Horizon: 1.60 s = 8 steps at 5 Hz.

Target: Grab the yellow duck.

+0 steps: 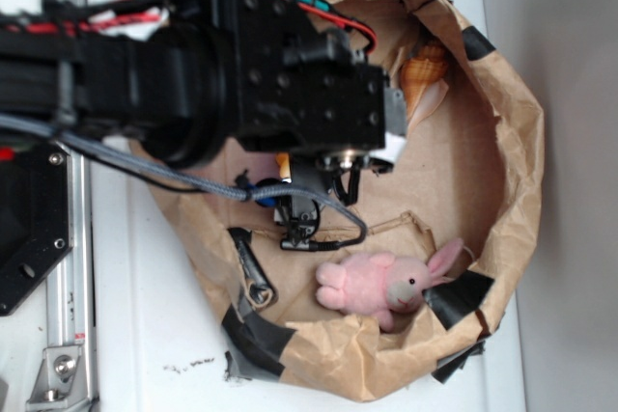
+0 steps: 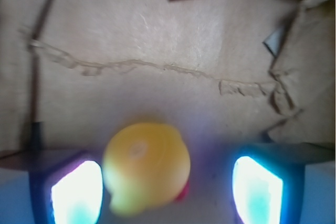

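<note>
With the hand point(image 2: 167, 190) wide open and empty, the duck point(image 2: 146, 168) on the paper floor sits nearer one finger point(image 2: 76, 192); I'd centre it before closing.

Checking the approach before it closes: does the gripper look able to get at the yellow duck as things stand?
Probably yes. In the wrist view the yellow duck sits between the open gripper fingers, nearer one finger, with nothing between them.
</note>
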### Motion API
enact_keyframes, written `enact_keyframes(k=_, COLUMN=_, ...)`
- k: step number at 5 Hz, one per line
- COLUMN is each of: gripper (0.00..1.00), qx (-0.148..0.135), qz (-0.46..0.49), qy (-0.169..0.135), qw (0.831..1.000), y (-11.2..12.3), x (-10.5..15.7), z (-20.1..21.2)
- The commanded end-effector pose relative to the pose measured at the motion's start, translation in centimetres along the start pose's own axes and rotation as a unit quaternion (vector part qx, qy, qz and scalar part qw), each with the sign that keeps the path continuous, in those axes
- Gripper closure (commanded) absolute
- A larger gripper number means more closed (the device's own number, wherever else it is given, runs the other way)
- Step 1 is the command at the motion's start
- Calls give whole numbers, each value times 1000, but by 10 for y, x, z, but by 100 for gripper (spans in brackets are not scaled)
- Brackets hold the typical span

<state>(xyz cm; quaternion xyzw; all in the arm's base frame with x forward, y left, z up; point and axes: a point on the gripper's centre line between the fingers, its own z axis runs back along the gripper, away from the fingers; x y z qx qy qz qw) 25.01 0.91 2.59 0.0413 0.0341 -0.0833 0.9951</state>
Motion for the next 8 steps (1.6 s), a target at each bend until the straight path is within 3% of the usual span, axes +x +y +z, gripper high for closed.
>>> enact_keyframes(k=1, gripper=100, qx=28, qz=3, qy=-13, qw=1000, y=-2, x=-1, z=-4)
enact_keyframes(k=4, gripper=100, qx=13, qz=29, qy=-18, qw=999, y=13, x=-8, z=9)
enact_keyframes(k=5, gripper=100, qx=-19, qz=52, qy=-23, qw=998, y=23, x=-4, z=59)
enact_keyframes(k=7, gripper=100, qx=9, qz=80, qy=19, qw=997, y=17, x=-13, z=157)
enact_keyframes(k=8, gripper=100, qx=13, qz=76, qy=-16, qw=997, y=10, x=-33, z=159)
